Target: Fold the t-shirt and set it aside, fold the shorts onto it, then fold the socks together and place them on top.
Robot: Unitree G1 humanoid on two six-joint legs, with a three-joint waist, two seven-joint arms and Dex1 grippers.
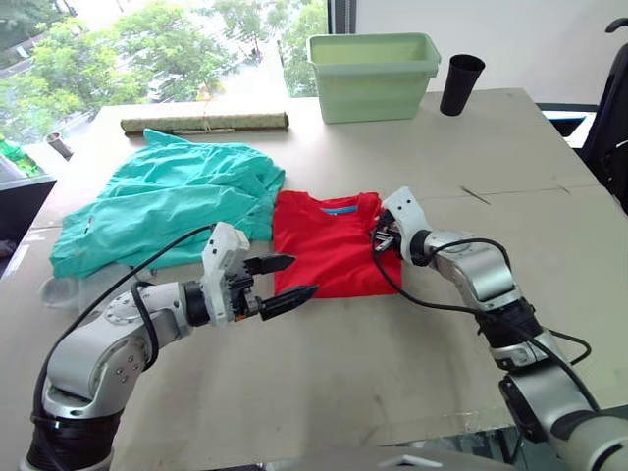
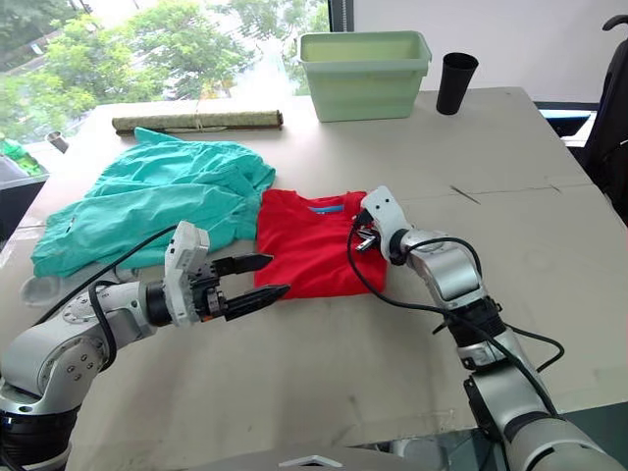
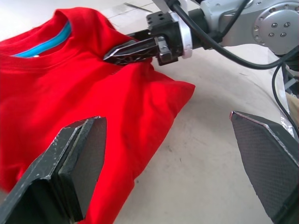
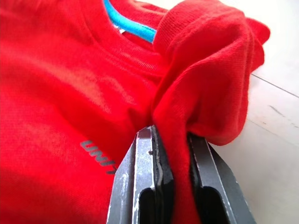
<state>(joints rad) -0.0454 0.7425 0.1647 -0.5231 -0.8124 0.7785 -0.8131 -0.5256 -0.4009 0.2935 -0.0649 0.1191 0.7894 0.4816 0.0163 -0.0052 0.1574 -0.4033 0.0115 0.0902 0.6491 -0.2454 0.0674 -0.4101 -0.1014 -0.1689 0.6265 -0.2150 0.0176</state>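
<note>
The red t-shirt [image 1: 329, 250] lies folded in the middle of the table, blue neck label toward the far side. My right gripper [image 1: 381, 238] is shut on a bunched fold of its right edge; the right wrist view shows red cloth pinched between the fingers [image 4: 145, 168]. My left gripper [image 1: 285, 280] hovers open at the shirt's near left corner, nothing between its fingers [image 3: 79, 158]. The teal shorts [image 1: 167, 206] lie crumpled to the shirt's left, touching it. A light grey sock [image 1: 61, 291] pokes out at the shorts' near left edge.
At the table's far side stand a pale green bin [image 1: 373, 74] and a black cup [image 1: 461, 83], with a tan rolled mat [image 1: 204, 122] to their left. Bare tabletop [image 1: 392, 363] stretches in front of and right of the shirt.
</note>
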